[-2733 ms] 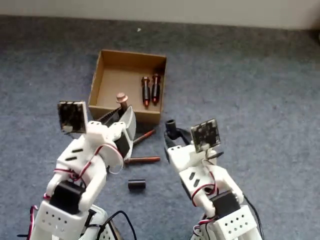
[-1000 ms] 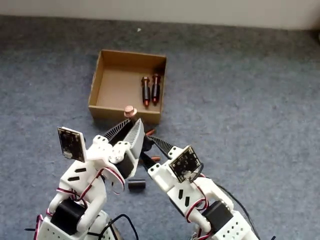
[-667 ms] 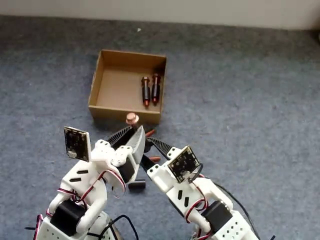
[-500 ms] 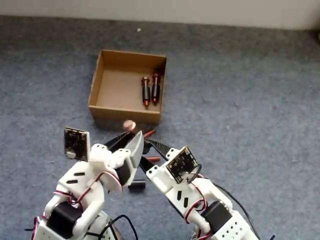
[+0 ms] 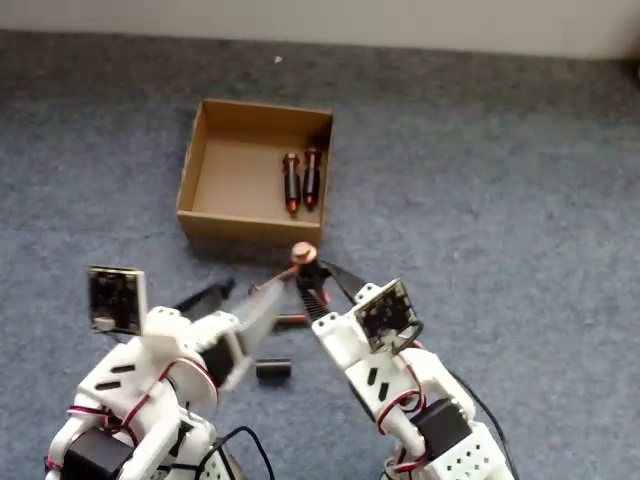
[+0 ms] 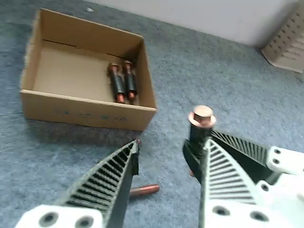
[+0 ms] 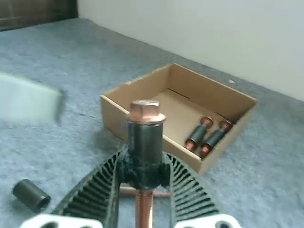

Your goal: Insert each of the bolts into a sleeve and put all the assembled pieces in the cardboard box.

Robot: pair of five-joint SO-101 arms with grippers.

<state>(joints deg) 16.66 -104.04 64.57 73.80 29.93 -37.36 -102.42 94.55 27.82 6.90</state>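
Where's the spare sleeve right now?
In the high view the spare sleeve lies on the carpet between the left arm and the right arm, just nearer them than the loose bolt, outside the cardboard box.

- Grey-blue carpeted counter (image 5: 520,180) running up to pale wall (image 5: 400,20).
- Small white speck (image 5: 278,60) lying on counter, near wall.
- Pale perforated object (image 6: 287,40) standing on counter, just in front of wall.
- Dark brown panel (image 7: 38,9) adjoining wall, rising from counter's far edge.

Two assemblies (image 5: 292,183) in box (image 5: 240,228) (sleeve (image 5: 272,370) outside).
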